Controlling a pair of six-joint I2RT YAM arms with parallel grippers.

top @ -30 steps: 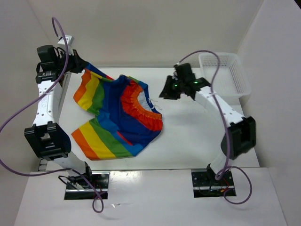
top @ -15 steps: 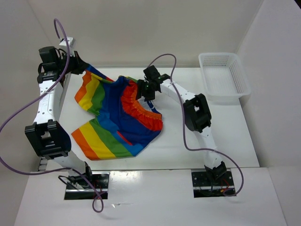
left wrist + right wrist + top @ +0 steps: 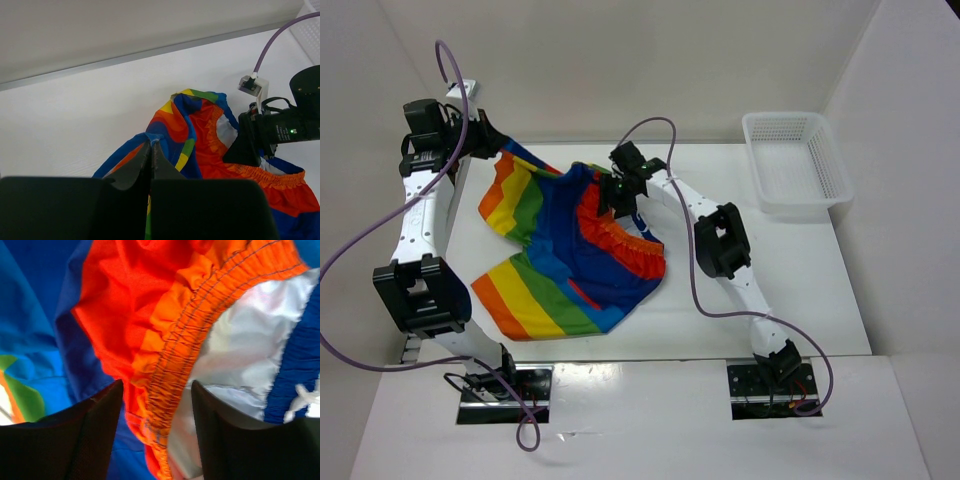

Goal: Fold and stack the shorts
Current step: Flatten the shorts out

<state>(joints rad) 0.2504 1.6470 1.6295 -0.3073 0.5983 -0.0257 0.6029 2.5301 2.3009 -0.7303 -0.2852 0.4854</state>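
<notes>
The rainbow-striped shorts point(image 3: 560, 255) lie spread and rumpled on the left half of the table, orange waistband point(image 3: 172, 360) toward the middle. My left gripper point(image 3: 498, 150) is at the back left, shut on a blue hem edge of the shorts point(image 3: 172, 117) and lifting that corner; its jaws point(image 3: 151, 145) meet on the fabric. My right gripper point(image 3: 617, 196) hovers at the back end of the waistband, open, with the elastic band and white lining between its fingers point(image 3: 157, 390). A bit of white drawstring point(image 3: 302, 396) shows at the right.
A white mesh basket point(image 3: 798, 160) stands at the back right of the table. The back wall runs close behind the shorts point(image 3: 125, 55). The right arm's purple cable point(image 3: 660, 130) arcs above the table.
My right arm swung left from beside the basket to the shorts' waistband, and its jaws widened. The left gripper kept its hold at the back left.
</notes>
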